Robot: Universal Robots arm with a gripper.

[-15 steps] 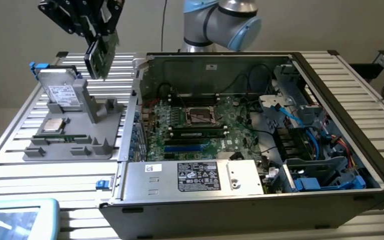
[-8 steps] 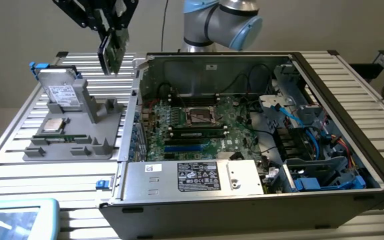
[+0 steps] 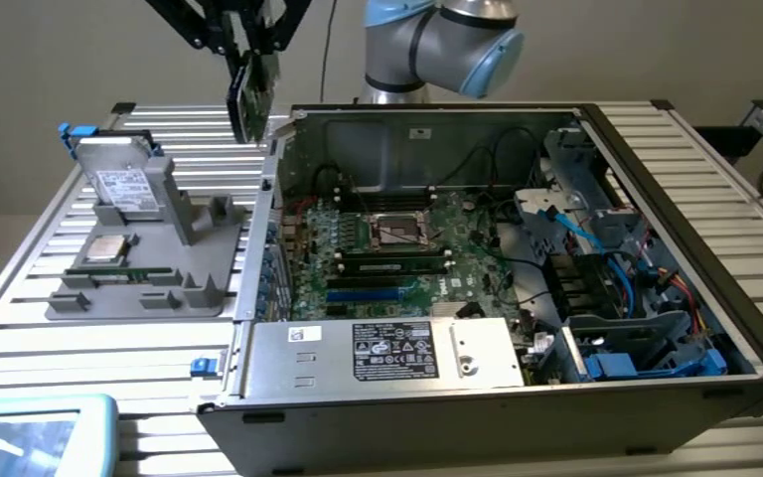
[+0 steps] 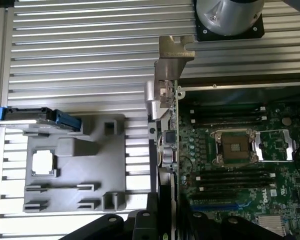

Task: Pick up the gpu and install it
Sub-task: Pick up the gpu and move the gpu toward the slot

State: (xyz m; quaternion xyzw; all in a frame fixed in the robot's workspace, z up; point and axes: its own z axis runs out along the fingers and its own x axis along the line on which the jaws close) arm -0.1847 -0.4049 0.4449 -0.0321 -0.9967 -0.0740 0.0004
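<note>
Slatted aluminium table [image 3: 116, 343]: your work surface, carrying two fixtures. On the exterior view's right you see the open computer case [image 3: 488, 437] lying on its side. Its motherboard [image 3: 355, 253] faces up, with the CPU socket [image 3: 392, 231] near the middle and the power supply [image 3: 381, 350] along the near wall. On the exterior view's left you see the grey holder tray [image 3: 216, 253]. It carries a hard drive [image 3: 127, 184] standing on edge at its far end. A processor chip [image 3: 107, 247] lies flat nearer the middle, and a memory stick [image 3: 116, 270] lies just in front of it.

Your robot arm [image 3: 441, 40] rises behind the case. Your gripper [image 3: 251, 48] hangs above the far corner of the case on the exterior view's left, and it is clamped on the gpu [image 3: 249, 94]. The card hangs on edge below the fingers, clear of the table, tray and case, over the strip between the tray and the case wall.

In the wrist view the gripper [image 4: 165, 222] holds the gpu [image 4: 168, 137] edge-on. The silver end bracket [image 4: 175, 47] is at the end away from the fingers. The card lines up with the seam between tray and case wall.
</note>
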